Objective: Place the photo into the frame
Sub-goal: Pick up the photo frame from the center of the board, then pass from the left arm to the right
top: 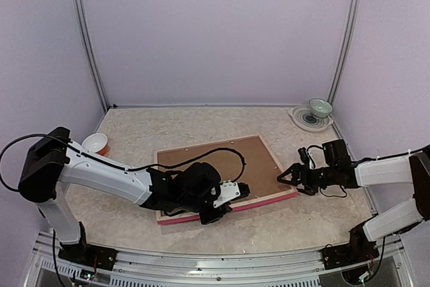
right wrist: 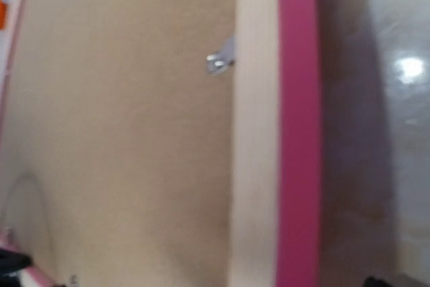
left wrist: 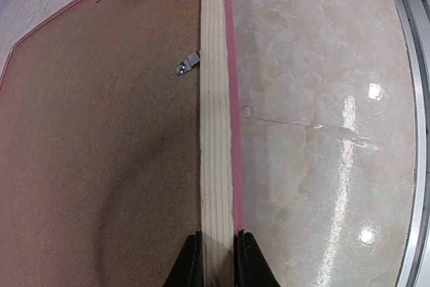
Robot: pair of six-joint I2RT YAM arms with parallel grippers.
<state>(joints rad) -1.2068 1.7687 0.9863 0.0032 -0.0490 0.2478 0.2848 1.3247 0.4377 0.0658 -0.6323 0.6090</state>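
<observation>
The frame (top: 228, 206) lies face down on the table, pale wood back up and pink edges showing. A plain brown backing board (top: 259, 166) fills it. The photo is hidden. My left gripper (top: 213, 214) is shut on the frame's near rail; in the left wrist view its fingers (left wrist: 190, 263) straddle the pale rail (left wrist: 215, 99) beside the board (left wrist: 101, 132). My right gripper (top: 283, 177) is at the frame's right rail and is still wide open. The right wrist view shows that rail (right wrist: 295, 132) very close and blurred, with fingertips just in view at the bottom corners.
A white and orange bowl (top: 95, 143) sits at the left. A plate (top: 301, 120) with a green bowl (top: 320, 107) stands at the back right. The left arm's black cable (top: 232, 152) lies across the board. Small metal clips (left wrist: 187, 65) hold the board. The table's metal edge (left wrist: 413, 99) runs near.
</observation>
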